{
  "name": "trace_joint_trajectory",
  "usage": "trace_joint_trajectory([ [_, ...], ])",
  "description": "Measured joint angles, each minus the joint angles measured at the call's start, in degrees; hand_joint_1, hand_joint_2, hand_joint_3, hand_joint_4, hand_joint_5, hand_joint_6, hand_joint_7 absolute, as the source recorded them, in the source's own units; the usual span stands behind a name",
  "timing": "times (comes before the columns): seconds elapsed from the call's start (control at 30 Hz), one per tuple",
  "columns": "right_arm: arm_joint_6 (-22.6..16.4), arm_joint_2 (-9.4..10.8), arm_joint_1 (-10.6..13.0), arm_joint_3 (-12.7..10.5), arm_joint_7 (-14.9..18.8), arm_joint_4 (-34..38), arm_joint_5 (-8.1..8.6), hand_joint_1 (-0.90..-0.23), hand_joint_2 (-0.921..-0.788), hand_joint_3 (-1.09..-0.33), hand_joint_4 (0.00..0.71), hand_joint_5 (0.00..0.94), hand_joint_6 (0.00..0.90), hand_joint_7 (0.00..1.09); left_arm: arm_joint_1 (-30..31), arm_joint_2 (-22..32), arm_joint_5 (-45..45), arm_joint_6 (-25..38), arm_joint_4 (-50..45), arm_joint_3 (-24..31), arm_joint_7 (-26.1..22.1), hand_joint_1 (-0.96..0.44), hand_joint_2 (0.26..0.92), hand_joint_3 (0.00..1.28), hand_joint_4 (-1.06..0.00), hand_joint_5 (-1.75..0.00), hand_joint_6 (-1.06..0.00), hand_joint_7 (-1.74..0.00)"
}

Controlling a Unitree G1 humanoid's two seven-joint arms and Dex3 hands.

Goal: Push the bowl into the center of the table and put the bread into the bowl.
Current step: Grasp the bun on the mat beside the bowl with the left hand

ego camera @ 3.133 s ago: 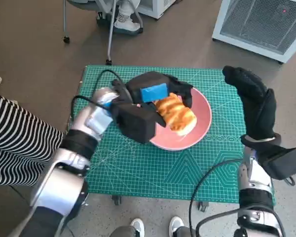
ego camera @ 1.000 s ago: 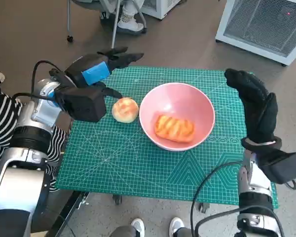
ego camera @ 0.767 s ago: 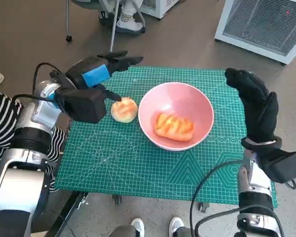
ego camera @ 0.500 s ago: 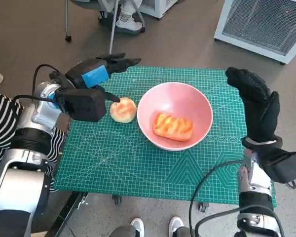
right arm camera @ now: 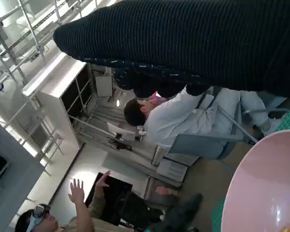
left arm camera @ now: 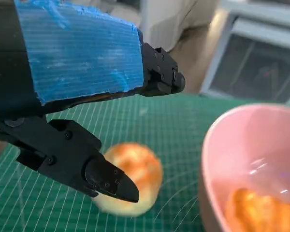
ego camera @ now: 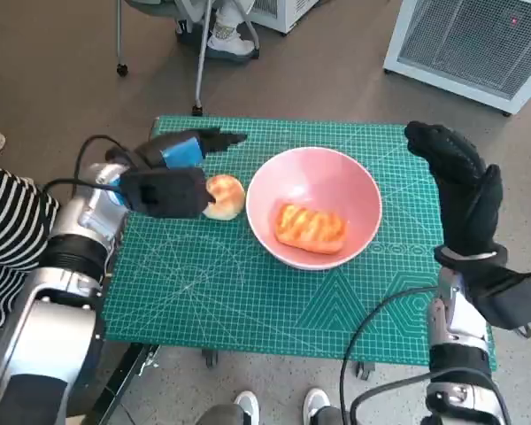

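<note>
A pink bowl [ego camera: 336,181] stands near the middle of the green cutting mat [ego camera: 248,283], with a striped golden bread [ego camera: 311,227] lying inside it. A round bun [ego camera: 223,196] sits on the mat just beside the bowl's rim on my left. My left hand [ego camera: 175,170] hovers over that bun with its fingers spread and nothing held; in the left wrist view the bun [left arm camera: 133,176] shows between the fingers [left arm camera: 108,181], next to the bowl [left arm camera: 241,150]. My right hand [ego camera: 460,190] is raised upright off the mat's right edge, empty.
A white grated appliance [ego camera: 478,40] stands at the back right. Chair legs and a person's shoe [ego camera: 226,35] are behind the table. A person's striped sleeve [ego camera: 4,230] is at the left edge. People [right arm camera: 169,121] appear in the right wrist view.
My left hand left the bowl, drew back to the left and has now moved over the bun. The striped bread lies in the bowl. The right hand has stayed still.
</note>
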Motion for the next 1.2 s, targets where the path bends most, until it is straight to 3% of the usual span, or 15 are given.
trace_joint_trajectory([
  [0.63,0.0,-0.3,0.6,-0.1,0.0,-0.7,-0.21,-0.74,-0.921,-0.762,0.131,0.001,0.033,0.45,0.0,-3.0,3.7,8.0,3.9,-4.4,-1.8,-0.2,0.783,0.0,-0.11,-0.01,-0.27,-0.01],
  [0.83,0.0,-0.3,0.6,-0.1,0.0,-0.6,-0.27,-0.735,-0.921,-0.762,0.131,0.0,0.032,0.46,0.6,-4.1,4.1,9.0,4.2,-4.6,2.7,-0.12,0.786,0.0,-0.27,-0.07,-0.39,-0.07],
  [1.0,0.0,-0.3,0.6,-0.1,0.0,-0.7,-0.28,-0.734,-0.921,-0.763,0.131,0.0,0.031,0.46,2.0,-4.7,4.7,9.0,4.2,-5.2,8.6,-0.08,0.834,0.02,-0.48,-0.12,-0.54,-0.14],
  [1.2,0.1,-0.6,0.7,-0.1,0.0,-1.0,-0.28,-0.734,-0.921,-0.763,0.131,0.0,0.03,0.46,3.3,-5.1,5.9,8.7,4.3,-6.0,13.0,-0.07,0.877,0.02,-0.64,-0.15,-0.63,-0.23],
])
